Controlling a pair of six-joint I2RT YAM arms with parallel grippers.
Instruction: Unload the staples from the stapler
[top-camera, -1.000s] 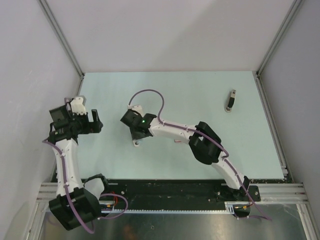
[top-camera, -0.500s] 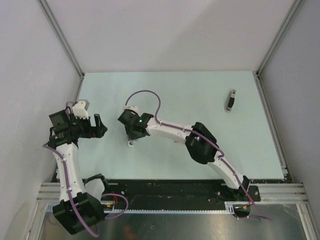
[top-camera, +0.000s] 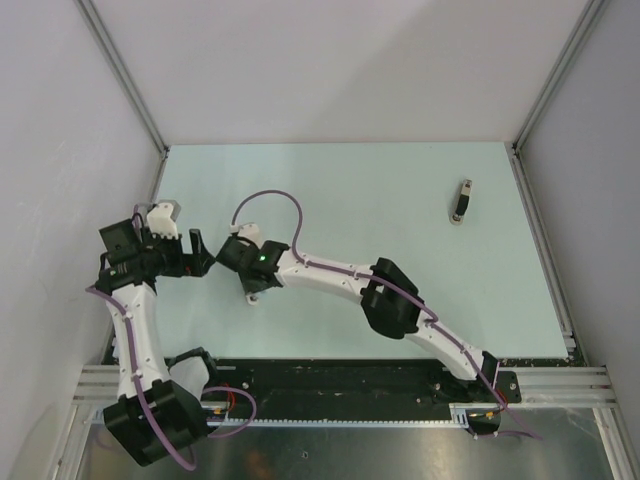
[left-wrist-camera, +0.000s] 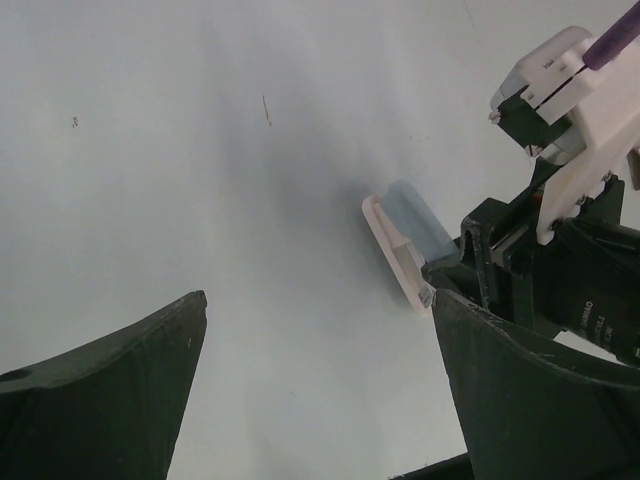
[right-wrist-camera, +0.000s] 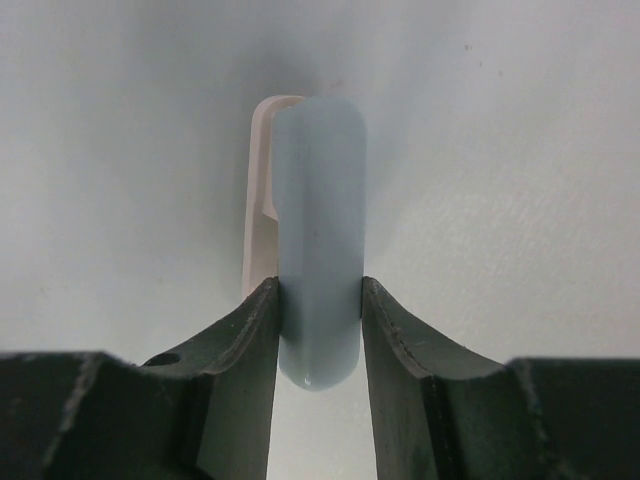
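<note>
Staples we cannot pick out with any certainty. The left wrist view shows only a thin dark sliver and a speck on the table, both too small to name. We judge the load to be inside the stapler.

The stapler has a pale blue top with a pinkish-white base showing beside it. It sits low over the table's left half, clamped at its near end between the fingers of the right gripper. The pads press on both flanks and the far end juts out free. The left gripper hangs just beside it, spread wide and holding nothing. A small dark object lies well apart near the far right corner.

From here we see two risks:
- The grip is narrow and at one end, so a pull or push from the left fingers could pivot the stapler or slip it out.
- If the stapler opens tilted, strips could spill and scatter across the table, where bits this small are hard to recover.
</note>
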